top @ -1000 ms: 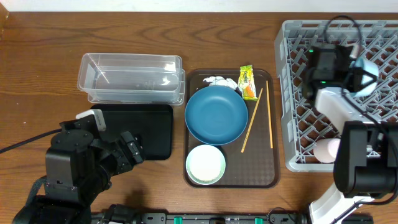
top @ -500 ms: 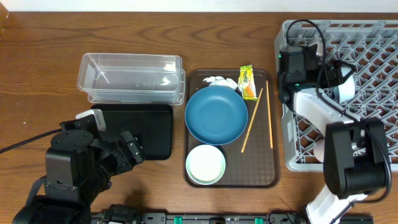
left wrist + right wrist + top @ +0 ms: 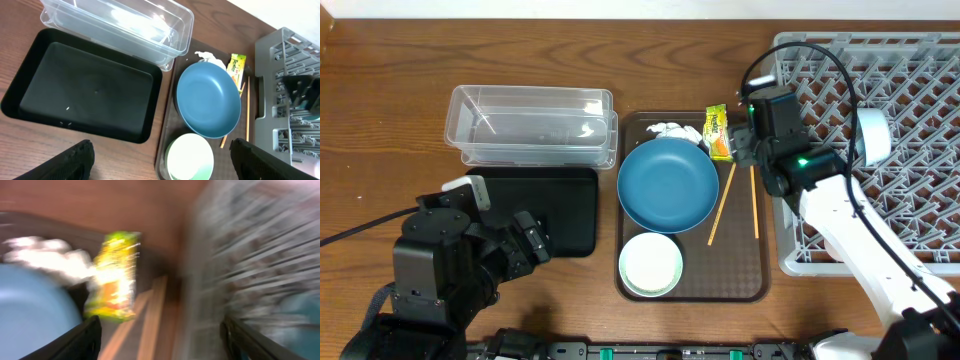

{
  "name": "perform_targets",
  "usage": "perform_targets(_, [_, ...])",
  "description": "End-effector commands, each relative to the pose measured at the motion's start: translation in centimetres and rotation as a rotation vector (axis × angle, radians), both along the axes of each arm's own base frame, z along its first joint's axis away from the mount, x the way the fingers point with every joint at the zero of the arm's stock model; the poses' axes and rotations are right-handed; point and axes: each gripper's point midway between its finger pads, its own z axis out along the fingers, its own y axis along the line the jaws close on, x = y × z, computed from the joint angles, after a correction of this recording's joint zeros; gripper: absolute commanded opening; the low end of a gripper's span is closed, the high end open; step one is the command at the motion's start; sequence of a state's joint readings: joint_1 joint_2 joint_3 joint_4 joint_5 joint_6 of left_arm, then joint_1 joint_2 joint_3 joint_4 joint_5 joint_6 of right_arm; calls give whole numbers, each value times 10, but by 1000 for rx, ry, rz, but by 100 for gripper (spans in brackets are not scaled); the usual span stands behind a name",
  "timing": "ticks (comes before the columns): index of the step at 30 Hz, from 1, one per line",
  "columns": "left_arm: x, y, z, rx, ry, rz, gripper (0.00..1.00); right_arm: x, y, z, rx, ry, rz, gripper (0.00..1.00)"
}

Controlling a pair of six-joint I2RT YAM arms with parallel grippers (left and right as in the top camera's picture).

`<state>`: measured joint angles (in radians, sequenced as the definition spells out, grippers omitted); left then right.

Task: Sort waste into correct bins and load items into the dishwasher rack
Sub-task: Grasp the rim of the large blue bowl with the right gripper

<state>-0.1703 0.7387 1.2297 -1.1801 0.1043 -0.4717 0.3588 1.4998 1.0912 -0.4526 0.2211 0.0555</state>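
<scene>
- Step in hand, as I judge it: clearing the brown tray (image 3: pixel 740 285). My right gripper (image 3: pixel 161 342) hangs over its right edge, just beside the rack (image 3: pixel 910 80), jaws apart and empty.
- The wrist view is badly blurred. The wrapper (image 3: pixel 719 132) lies ahead and a little left of the gap. The chopsticks (image 3: pixel 725 195) run closer to the middle.
- Neither touches the fingers.
- Next move: pick one target. The wrapper would need a leftward shift and a low pinch, then a carry to the tub or black tray. I cannot say which.
- The tissue (image 3: pixel 670 130) sits beyond the wrapper, against the big bowl (image 3: pixel 668 185).
- Left gripper (image 3: pixel 165 165) waits above the black tray's near edge, jaws wide and empty.
</scene>
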Motion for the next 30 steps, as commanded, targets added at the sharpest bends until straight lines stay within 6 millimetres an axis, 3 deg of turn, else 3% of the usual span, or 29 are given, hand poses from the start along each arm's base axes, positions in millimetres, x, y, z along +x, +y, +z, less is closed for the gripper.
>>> perform_targets(1, [0, 3, 4, 5, -13, 13, 89, -20, 36, -37, 321, 194, -91, 74])
perform_targets(5, [0, 3, 4, 5, -13, 13, 89, -35, 52, -74, 382, 351, -74, 72])
perform_targets(9, [0, 3, 4, 5, -13, 13, 89, -49, 78, -95, 481, 481, -1, 69])
perform_targets(13, [0, 3, 4, 5, -13, 13, 89, -57, 73, -116, 457, 552, -49, 59])
perform_targets(15, [0, 3, 4, 5, -13, 13, 89, -59, 70, -125, 443, 573, -76, 49])
perform_targets(18, [0, 3, 4, 5, -13, 13, 89, -59, 69, -128, 441, 579, -79, 21])
perform_targets(19, [0, 3, 4, 5, -13, 13, 89, -58, 68, -124, 448, 570, -79, 6])
perform_targets(20, [0, 3, 4, 5, -13, 13, 89, -55, 67, -120, 453, 558, -79, 2])
perform_targets(25, [0, 3, 4, 5, -13, 13, 89, -41, 54, -85, 481, 451, -94, 1])
perform_targets(30, [0, 3, 4, 5, -13, 13, 89, -31, 15, -25, 434, 245, -174, 1])
